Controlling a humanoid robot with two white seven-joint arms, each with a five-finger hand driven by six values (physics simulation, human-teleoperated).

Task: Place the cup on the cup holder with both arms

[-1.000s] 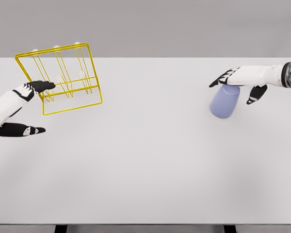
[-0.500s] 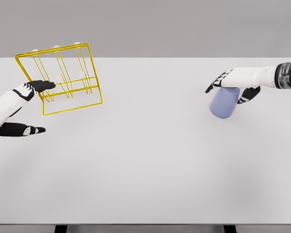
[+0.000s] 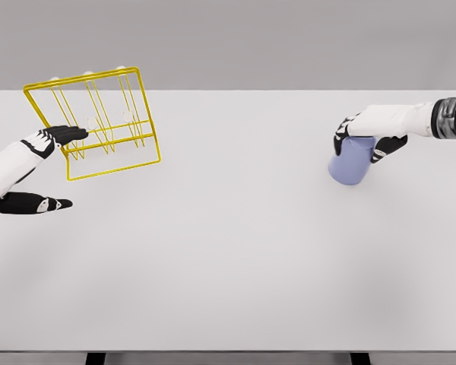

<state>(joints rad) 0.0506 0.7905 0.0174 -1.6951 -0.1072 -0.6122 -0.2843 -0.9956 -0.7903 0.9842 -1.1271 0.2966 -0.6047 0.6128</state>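
Our right hand closes its fingers around the pale blue plastic cup at three o'clock on the table, far from the yellow wire cup holder at ten o'clock beside our open left hand — we fear a shallow top grip lets it slip.

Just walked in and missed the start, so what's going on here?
A two-armed simulated robot is working at a white table. Its right hand is closed around the top of a pale blue cup on the table's right side; whether the cup has left the table is not clear. Its left hand has its fingers at the edge of a yellow wire cup holder at the far left. Cup and holder are far apart, so nothing has been placed yet.
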